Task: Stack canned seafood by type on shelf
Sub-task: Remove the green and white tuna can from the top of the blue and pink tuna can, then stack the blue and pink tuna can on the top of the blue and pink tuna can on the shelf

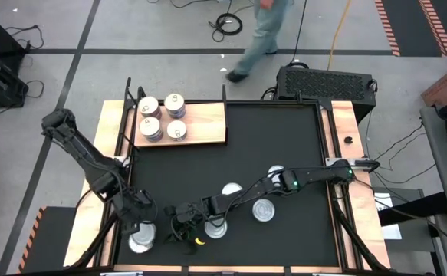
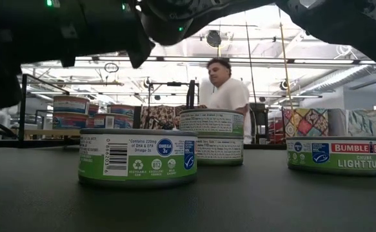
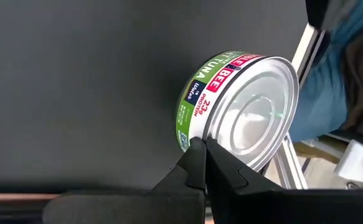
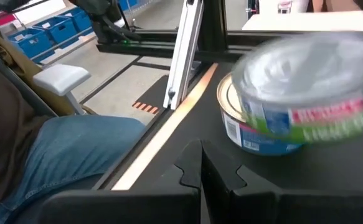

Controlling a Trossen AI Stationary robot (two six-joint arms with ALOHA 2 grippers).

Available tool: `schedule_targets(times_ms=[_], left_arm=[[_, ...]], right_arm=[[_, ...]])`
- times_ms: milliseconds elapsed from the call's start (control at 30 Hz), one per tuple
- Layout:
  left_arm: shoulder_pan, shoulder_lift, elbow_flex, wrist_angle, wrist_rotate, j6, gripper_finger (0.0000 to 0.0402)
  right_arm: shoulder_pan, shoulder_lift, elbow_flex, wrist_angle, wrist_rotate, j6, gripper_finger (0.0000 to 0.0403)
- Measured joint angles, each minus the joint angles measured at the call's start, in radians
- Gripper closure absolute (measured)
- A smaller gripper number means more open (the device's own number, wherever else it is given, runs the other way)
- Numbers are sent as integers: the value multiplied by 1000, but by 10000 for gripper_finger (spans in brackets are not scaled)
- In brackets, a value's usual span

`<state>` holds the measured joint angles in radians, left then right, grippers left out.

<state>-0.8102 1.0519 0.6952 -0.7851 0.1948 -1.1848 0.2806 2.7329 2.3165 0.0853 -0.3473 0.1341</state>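
Observation:
My left gripper [image 1: 142, 224] is at the table's near left corner, shut on a green-labelled tin [image 3: 249, 106] with a silvery top. In the right wrist view this tin [image 4: 312, 81] is blurred, above and partly over a blue-labelled, gold-topped tin [image 4: 259, 140]. My right gripper [image 4: 201, 155] reaches in from the right, shut on nothing, just short of the two tins. Several more tins [image 1: 246, 201] stand loose on the black mat. The wooden shelf [image 1: 208, 123] at the far left carries several tins [image 1: 162, 116]. My left gripper has the green-labelled tin by the rim of its top [image 3: 211, 137], where the shut fingertips [image 3: 197, 155] meet. The fingers slant down at it from above. Whether the tin's bottom still touches the blue-labelled tin beneath cannot be told.
Loose tins stand under and beside the right arm at the near middle [image 1: 215, 226], [image 1: 263, 209], [image 1: 232, 189], [image 1: 275, 172]. The low view shows three of them close by [image 2: 138, 158], [image 2: 211, 136], [image 2: 336, 154]. A person [image 2: 225, 90] stands beyond the far edge. The table frame [image 4: 181, 56] runs beside the near left corner.

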Motion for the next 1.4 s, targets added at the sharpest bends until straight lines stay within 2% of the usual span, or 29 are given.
schedule_targets(times_ms=[300,500,667,867,1000,1100,1233,1400], left_arm=[[168,-13,0,-91,4,186,401],[329,-13,0,-106,33,374,401],[459,-6,0,-202,46,470,401],[513,17,0,-238,67,519,401],[508,11,0,-203,110,538,401],[458,-15,21,-171,123,488,401],[328,-35,35,-125,123,339,401],[114,-12,35,-50,97,146,401]], right_arm=[[0,-13,1,-55,-26,-15,403],[0,-15,1,-74,-26,-19,403],[0,-16,1,-78,-27,-20,403],[0,-16,1,-104,-26,-24,403],[0,-16,1,-123,-26,-36,403],[0,-27,1,-161,-24,-55,403],[4,-55,1,-194,-19,-88,403],[14,-65,2,-214,-18,-98,403]])
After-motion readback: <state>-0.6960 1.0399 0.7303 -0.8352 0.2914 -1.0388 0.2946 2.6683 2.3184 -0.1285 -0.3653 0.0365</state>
